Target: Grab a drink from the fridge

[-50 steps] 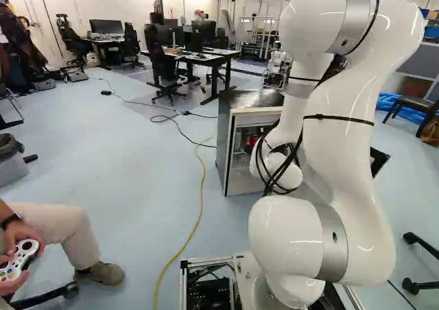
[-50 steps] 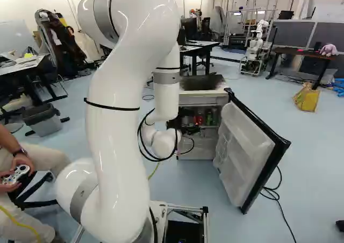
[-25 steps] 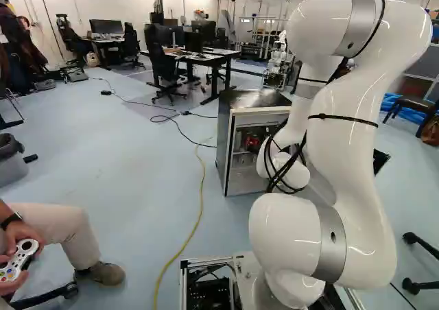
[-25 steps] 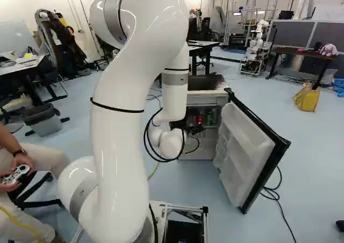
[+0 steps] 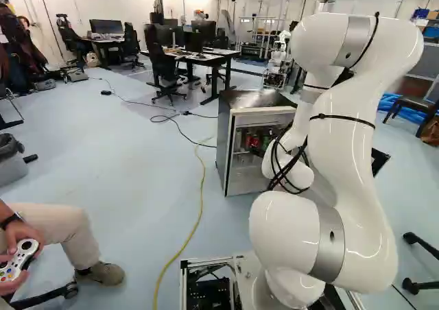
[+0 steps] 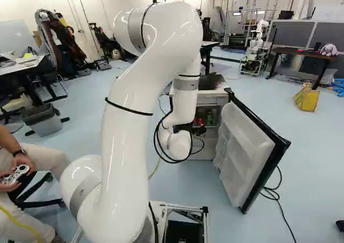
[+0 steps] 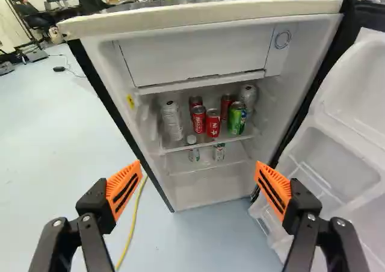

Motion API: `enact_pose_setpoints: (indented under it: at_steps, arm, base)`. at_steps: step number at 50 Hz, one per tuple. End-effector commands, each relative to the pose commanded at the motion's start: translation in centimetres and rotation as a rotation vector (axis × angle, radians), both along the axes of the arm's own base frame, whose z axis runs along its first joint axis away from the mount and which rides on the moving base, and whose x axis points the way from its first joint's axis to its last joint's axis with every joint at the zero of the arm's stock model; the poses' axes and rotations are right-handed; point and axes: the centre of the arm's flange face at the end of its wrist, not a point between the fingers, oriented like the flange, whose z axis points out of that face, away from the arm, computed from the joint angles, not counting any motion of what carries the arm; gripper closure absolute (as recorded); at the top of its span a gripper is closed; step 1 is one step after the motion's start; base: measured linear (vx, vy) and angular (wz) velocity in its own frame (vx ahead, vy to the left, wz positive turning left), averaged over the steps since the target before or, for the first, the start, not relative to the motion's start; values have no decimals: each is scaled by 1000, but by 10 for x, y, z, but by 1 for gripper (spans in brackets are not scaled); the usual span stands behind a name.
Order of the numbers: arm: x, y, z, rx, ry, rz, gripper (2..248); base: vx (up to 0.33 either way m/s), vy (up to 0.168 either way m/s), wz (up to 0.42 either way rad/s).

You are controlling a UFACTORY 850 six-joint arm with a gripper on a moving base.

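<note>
The gripper (image 6: 199, 130) has its two orange-padded fingers (image 7: 125, 185) spread wide. Ahead of them, one open mini fridge (image 7: 204, 18) holds four red cans (image 7: 213, 124), at least one green can (image 7: 236, 118) and two silvery cans (image 7: 171, 121), with two drink containers (image 7: 219, 152) below.

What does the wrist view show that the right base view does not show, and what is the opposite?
Only the wrist view shows the orange pads on the parted fingers and the white-capped bottle low in the fridge. Only the right base view shows the white arm, the grey bin and the yellow bag. Both show the fridge, its open door, at least one red can and a green one.
</note>
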Motion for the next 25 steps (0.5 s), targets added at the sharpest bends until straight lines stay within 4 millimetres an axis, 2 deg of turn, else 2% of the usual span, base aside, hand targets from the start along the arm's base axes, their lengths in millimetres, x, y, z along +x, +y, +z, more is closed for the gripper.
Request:
enact_pose_setpoints:
  at_steps: [25]
  arm:
    - [24, -19, -36, 20, 0, 71, 3]
  base:
    - [0, 0, 0]
